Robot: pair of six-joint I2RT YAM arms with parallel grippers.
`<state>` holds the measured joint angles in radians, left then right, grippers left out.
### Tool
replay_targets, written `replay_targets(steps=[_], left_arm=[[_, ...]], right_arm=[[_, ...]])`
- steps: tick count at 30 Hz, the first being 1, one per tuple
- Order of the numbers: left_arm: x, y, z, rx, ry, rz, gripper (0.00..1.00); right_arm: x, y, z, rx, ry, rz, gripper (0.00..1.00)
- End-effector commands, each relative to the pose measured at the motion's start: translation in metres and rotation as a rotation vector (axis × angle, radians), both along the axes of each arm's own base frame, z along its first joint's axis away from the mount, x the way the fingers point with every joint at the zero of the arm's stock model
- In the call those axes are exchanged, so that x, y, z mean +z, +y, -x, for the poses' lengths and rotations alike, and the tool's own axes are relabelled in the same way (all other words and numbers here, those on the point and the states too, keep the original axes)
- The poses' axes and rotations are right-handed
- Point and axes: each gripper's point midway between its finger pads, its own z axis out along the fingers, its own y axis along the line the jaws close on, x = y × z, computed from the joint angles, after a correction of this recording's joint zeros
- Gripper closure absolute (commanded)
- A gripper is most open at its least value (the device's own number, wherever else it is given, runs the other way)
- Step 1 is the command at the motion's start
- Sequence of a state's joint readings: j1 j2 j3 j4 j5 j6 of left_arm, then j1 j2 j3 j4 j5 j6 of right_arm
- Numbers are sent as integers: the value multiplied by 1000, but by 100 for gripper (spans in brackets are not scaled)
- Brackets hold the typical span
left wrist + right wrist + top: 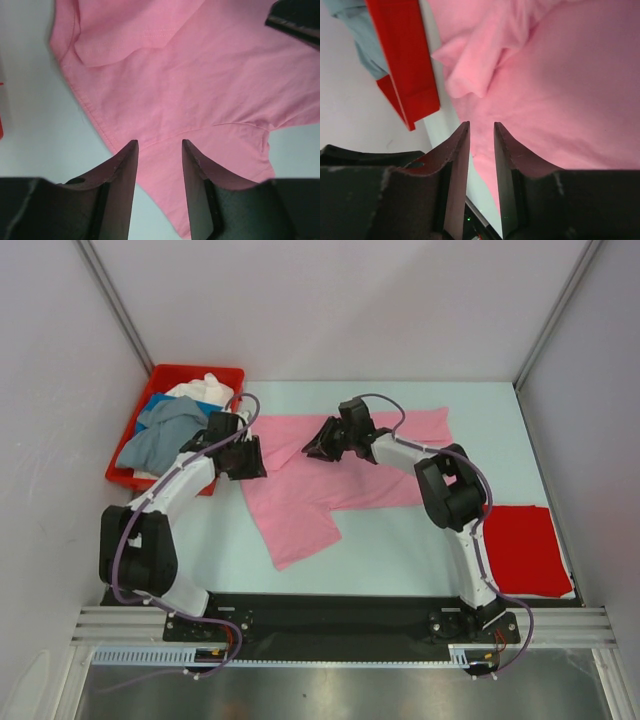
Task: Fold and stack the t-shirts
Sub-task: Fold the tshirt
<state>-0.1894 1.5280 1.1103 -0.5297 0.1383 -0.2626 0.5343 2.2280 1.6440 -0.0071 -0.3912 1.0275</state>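
We are seeing bare table [400, 550] bordering the near edge of the pink t-shirt [300, 490]. Our left hand [159, 142] is hovering half-open over the cloth, and our right hand [481, 125] is standing narrowly parted.

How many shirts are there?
5: pink shirt spread mid-table, red shirt folded at right, and grey-blue shirt, blue shirt, white shirt in the red bin; more may hide underneath.

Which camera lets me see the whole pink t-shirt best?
The top camera. It shows nearly all the pink t-shirt spread on the table. The left wrist camera shows only one part with a sleeve; the right wrist camera only a bunched bit near the red bin.
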Motion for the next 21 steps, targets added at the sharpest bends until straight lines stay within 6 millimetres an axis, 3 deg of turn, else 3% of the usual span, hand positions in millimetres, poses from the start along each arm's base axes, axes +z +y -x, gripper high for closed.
replay_targets(steps=[1,4,8,9,10,12,14,19,21], left_arm=[[9,-10,-15,-16,-51,57,55],[5,-10,-18,7,-28,66,53],[-11,-11,-29,57,16,75,51],[-10,-14,-36,63,13,88,51],[-21,-18,-40,54,42,101,53],[-19,-20,-54,54,38,120,63],[-28,-26,-59,43,68,141,66],[-35,-33,-64,46,83,179,69],[-43,-35,-63,48,102,180,67]], right_arm=[[15,-6,-16,-42,-60,46,68],[11,-8,-24,-35,-29,14,65],[0,5,-15,24,-26,41,62],[-7,9,-9,27,-3,38,63],[-16,11,-6,34,10,36,65],[-25,17,1,44,27,25,81],[-32,21,3,56,38,11,99],[-42,28,1,74,49,-1,100],[-54,30,1,76,72,1,100]])
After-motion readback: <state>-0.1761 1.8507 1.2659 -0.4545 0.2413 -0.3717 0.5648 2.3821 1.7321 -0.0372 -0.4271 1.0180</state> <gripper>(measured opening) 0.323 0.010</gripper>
